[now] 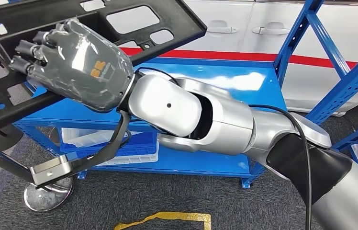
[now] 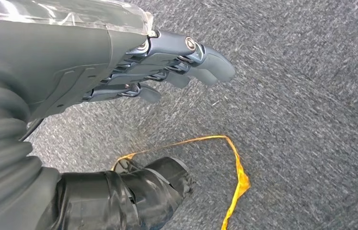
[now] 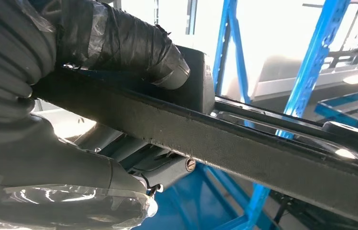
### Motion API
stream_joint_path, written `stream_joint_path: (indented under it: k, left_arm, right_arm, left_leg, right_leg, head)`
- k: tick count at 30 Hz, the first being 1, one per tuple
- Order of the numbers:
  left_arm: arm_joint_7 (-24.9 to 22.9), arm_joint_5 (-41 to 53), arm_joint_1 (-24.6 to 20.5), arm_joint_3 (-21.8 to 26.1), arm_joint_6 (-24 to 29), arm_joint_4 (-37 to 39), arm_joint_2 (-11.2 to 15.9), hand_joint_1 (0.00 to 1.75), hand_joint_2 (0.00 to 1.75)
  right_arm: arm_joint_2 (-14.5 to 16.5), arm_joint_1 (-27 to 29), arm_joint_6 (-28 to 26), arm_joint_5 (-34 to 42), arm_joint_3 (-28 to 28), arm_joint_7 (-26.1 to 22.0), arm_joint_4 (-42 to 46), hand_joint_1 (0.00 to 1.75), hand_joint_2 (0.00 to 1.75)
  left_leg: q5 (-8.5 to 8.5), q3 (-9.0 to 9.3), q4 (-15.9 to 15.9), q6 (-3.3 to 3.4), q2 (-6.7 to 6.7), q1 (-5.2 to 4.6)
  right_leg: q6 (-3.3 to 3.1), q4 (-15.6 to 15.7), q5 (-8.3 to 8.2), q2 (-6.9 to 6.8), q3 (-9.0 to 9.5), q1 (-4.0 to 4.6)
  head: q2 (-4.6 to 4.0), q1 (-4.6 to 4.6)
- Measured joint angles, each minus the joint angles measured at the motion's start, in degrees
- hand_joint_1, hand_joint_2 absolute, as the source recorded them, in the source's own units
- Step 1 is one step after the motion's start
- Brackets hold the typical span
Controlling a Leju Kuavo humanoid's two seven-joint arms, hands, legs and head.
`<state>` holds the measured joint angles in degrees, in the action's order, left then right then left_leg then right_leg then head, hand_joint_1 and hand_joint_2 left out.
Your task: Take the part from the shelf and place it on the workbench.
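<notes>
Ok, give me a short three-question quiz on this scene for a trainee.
1. True or false: the right hand holds the black frame part.
2. The left hand hangs over: A) blue shelf B) grey carpet C) white car.
3. Fill in: the yellow tape lies on the ____.

Key: 1 true; 2 B, over the grey carpet, fingers holding nothing; 3 carpet.

An orange logo mark sits on the back of the right hand [image 1: 79, 64], its small letters too blurred to read; nothing else carries legible text
</notes>
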<state>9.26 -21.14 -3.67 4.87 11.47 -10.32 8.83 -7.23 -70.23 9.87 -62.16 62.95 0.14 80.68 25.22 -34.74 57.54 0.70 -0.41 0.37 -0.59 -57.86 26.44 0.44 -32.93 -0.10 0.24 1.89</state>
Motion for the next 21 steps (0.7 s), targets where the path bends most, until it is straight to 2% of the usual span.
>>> stream_joint_path:
  k: [4, 7, 9, 11, 12, 13, 14, 15, 16, 17, 18, 21]
  left_arm:
    - [0.32, 0.11, 0.00, 0.00, 0.09, 0.00, 0.01, 0.00, 1.75]
    - [0.44, 0.15, -0.05, 0.00, 0.15, 0.00, 0.02, 0.00, 1.75]
    - [0.49, 0.16, -0.10, 0.00, 0.17, 0.00, 0.02, 0.00, 1.75]
    - [0.51, 0.17, -0.14, 0.00, 0.21, 0.00, 0.02, 0.00, 1.75]
    - [0.51, 0.18, -0.13, 0.00, 0.22, 0.00, 0.01, 0.00, 1.75]
    - [0.51, 0.19, -0.12, 0.00, 0.22, 0.00, 0.01, 0.00, 1.75]
    - [0.52, 0.19, -0.11, 0.00, 0.22, 0.00, -0.01, 0.00, 1.75]
    - [0.54, 0.20, -0.10, 0.00, 0.21, 0.00, -0.01, 0.00, 1.75]
    - [0.57, 0.21, -0.10, 0.00, 0.20, 0.00, 0.04, 0.00, 1.75]
    - [0.60, 0.23, -0.10, 0.00, 0.19, 0.00, 0.10, 0.00, 1.75]
    - [0.62, 0.29, -0.12, -0.01, 0.18, 0.00, 0.16, 0.00, 1.75]
    - [0.66, 0.51, -0.12, -0.01, 0.19, 0.00, 0.22, 0.00, 1.75]
  right_arm:
    - [-0.54, 0.54, -0.01, -0.78, -0.50, 0.35, 0.39, 1.75, 1.75]
    - [-0.84, 0.73, 0.01, -0.84, -1.02, 0.38, 0.93, 1.75, 1.75]
    - [-1.05, 0.78, 0.14, -0.89, -1.49, 0.38, 1.23, 1.75, 1.75]
    - [-1.23, 1.00, 0.41, -0.98, -1.65, 0.37, 1.40, 1.75, 1.75]
    - [-1.34, 1.16, 0.55, -1.01, -1.66, 0.37, 1.45, 1.75, 1.75]
    - [-1.45, 1.29, 0.65, -1.03, -1.66, 0.37, 1.47, 1.75, 1.75]
    - [-1.55, 1.33, 0.71, -1.04, -1.68, 0.37, 1.50, 1.75, 1.75]
    - [-1.61, 1.30, 0.76, -1.07, -1.72, 0.37, 1.57, 1.75, 1.75]
    - [-1.71, 1.24, 0.79, -1.11, -1.76, 0.37, 1.64, 1.75, 1.75]
    - [-1.78, 1.18, 0.84, -1.15, -1.80, 0.35, 1.77, 1.75, 1.75]
    - [-1.84, 1.18, 0.87, -1.18, -1.82, 0.33, 1.90, 1.75, 1.75]
    - [-2.06, 1.28, 0.93, -1.22, -1.82, 0.33, 2.21, 1.75, 1.75]
  left_leg:
    - [0.16, -0.02, 0.11, 0.28, 0.00, -0.23]
    - [-0.16, 0.72, -0.96, 0.77, 0.19, 0.19]
    - [-0.32, 1.39, -1.61, 1.02, 0.35, 0.56]
    - [-0.16, 1.63, -1.62, 1.07, 0.37, 0.68]
    - [-0.01, 1.75, -1.57, 0.99, 0.36, 0.77]
    - [0.19, 1.89, -1.45, 0.82, 0.32, 0.92]
    - [0.47, 2.06, -1.25, 0.57, 0.25, 1.11]
    - [0.87, 2.24, -0.92, 0.21, 0.18, 1.33]
    - [1.30, 2.28, -0.51, -0.25, 0.10, 1.41]
    - [1.61, 2.12, 0.03, -0.71, 0.02, 1.43]
    - [1.77, 1.91, 0.41, -1.16, -0.01, 1.42]
    - [1.85, 1.35, 0.71, -2.03, 0.03, 1.52]
  right_leg:
    - [0.15, 0.09, -0.03, 0.03, 0.04, -0.21]
    - [0.67, -0.77, 0.66, 0.07, -0.19, -0.11]
    - [1.02, -5.82, 3.17, 0.03, -2.63, -0.18]
    - [1.30, -13.31, 5.80, -0.01, -6.84, -0.49]
    - [1.43, -15.50, 5.91, -0.04, -8.38, -0.69]
    - [1.55, -15.63, 4.91, -0.08, -8.93, -0.89]
    - [1.67, -13.58, 2.92, -0.13, -8.39, -1.09]
    - [1.81, -9.89, 0.55, -0.16, -7.04, -1.32]
    - [1.92, -6.52, -1.10, -0.12, -5.58, -1.38]
    - [1.79, -3.91, -2.06, 0.00, -4.46, -1.40]
    - [1.56, -2.57, -2.27, 0.15, -3.94, -1.31]
    - [0.24, -2.59, -2.01, 0.32, -4.23, -1.03]
  head:
    - [0.00, -0.01]
    - [0.00, 0.05]
    - [0.00, 0.19]
    - [0.00, 0.23]
    - [0.00, 0.22]
    - [0.00, 0.23]
    - [0.00, 0.25]
    - [0.00, 0.26]
    - [0.00, 0.27]
    - [0.00, 0.30]
    - [0.00, 0.28]
    - [0.00, 0.25]
